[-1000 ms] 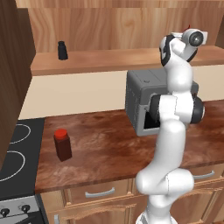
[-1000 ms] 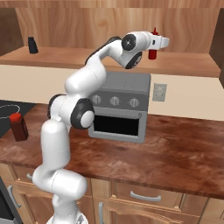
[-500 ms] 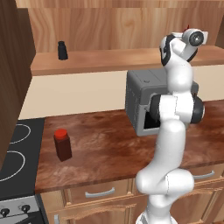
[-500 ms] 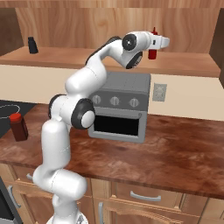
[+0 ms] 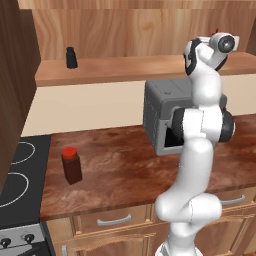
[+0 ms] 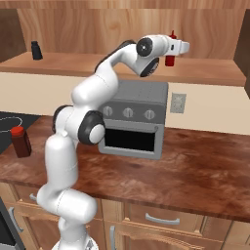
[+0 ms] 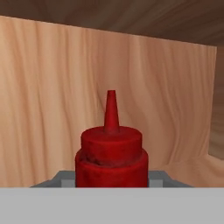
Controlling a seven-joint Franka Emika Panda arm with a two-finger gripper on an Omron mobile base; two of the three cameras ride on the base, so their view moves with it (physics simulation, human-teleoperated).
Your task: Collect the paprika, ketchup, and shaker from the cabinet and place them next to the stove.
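Note:
The ketchup [image 7: 111,153], a slim red bottle with a pointed nozzle, stands on the right part of the cabinet shelf [image 6: 73,64]. My gripper [image 6: 173,51] is shut on the ketchup [image 6: 170,59], one finger on each side of its body. Far left on the same shelf is the small black shaker [image 5: 71,57] [image 6: 35,50]. The paprika [image 5: 71,165] [image 6: 20,141], a dark jar with a red cap, stands upright on the counter just right of the stove [image 5: 15,185].
A grey toaster oven [image 6: 134,119] sits on the brown counter [image 6: 195,166] under the shelf, below my raised arm. Drawers with metal handles [image 5: 114,220] run along the counter front. A wall outlet [image 6: 177,102] is right of the oven.
The jaws have closed onto the ketchup. The arm and the other things have stayed where they were.

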